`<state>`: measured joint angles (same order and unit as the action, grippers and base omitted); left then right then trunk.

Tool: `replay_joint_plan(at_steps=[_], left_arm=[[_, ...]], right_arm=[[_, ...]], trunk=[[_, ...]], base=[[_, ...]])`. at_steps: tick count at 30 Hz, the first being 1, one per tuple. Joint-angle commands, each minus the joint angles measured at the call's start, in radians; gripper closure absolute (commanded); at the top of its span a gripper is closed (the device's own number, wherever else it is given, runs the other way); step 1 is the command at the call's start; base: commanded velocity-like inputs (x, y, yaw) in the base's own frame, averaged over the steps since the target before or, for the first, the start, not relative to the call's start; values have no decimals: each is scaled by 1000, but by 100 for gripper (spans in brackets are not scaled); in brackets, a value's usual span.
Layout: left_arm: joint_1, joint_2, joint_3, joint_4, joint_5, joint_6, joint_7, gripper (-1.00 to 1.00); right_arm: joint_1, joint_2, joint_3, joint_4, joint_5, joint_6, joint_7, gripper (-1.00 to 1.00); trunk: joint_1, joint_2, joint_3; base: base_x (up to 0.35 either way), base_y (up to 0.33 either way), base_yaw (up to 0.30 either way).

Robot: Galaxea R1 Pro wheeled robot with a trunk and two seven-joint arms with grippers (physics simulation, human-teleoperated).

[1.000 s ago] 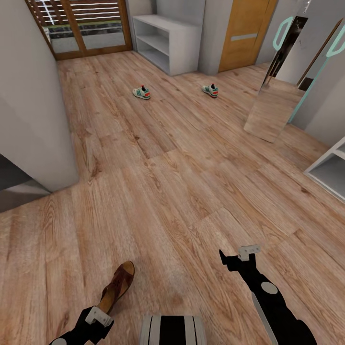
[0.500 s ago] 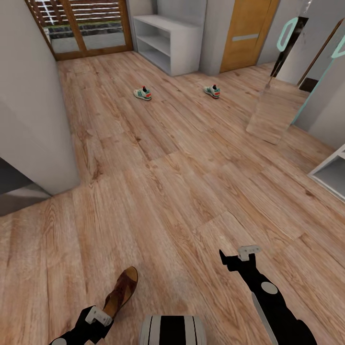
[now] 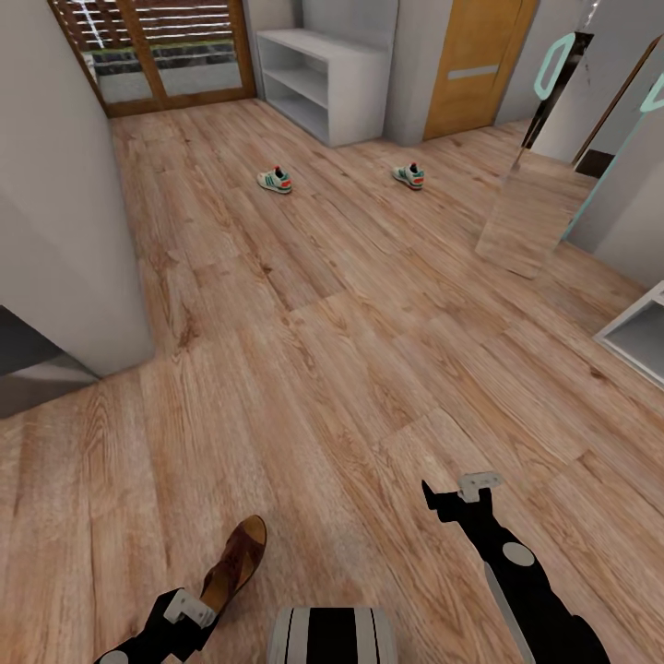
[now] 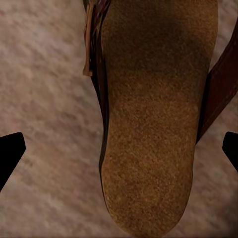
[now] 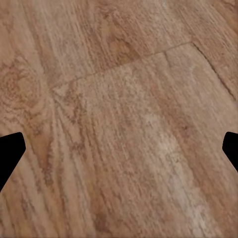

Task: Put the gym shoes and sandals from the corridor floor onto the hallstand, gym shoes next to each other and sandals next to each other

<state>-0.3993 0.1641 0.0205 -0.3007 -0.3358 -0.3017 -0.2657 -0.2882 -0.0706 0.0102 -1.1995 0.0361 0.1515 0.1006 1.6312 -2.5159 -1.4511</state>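
Brown leather sandal with tan insole (image 3: 232, 563) lies on the wood-plank corridor floor (image 3: 350, 369) between the spread fingers of the left gripper (image 4: 119, 148), poised to grasp; right gripper (image 5: 119, 148) open, empty, idle.

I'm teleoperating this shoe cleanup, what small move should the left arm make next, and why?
Probably lower the left gripper straight down and close on the sandal: its fingertips stand wide open either side of the sandal, which lies on the floor.

The wood-plank corridor floor (image 3: 350, 369) carries two gym shoes (image 3: 275, 179) (image 3: 408, 174) and one sandal (image 3: 235, 561).
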Motion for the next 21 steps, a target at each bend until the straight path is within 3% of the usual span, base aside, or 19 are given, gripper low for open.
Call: replay_joint_plan(at_steps=[1,21], left_arm=[[0,0,2,0,-5,-4,-3,-100],[1,0,1,0,-5,-7,-4,-100]], right_arm=[[0,0,1,-2,4,6,2,-100],[0,-1,1,-2,4,5,2,-100]], trunk=[[0,0,-1],[0,0,-1]], base=[[2,2,0],[0,0,0]])
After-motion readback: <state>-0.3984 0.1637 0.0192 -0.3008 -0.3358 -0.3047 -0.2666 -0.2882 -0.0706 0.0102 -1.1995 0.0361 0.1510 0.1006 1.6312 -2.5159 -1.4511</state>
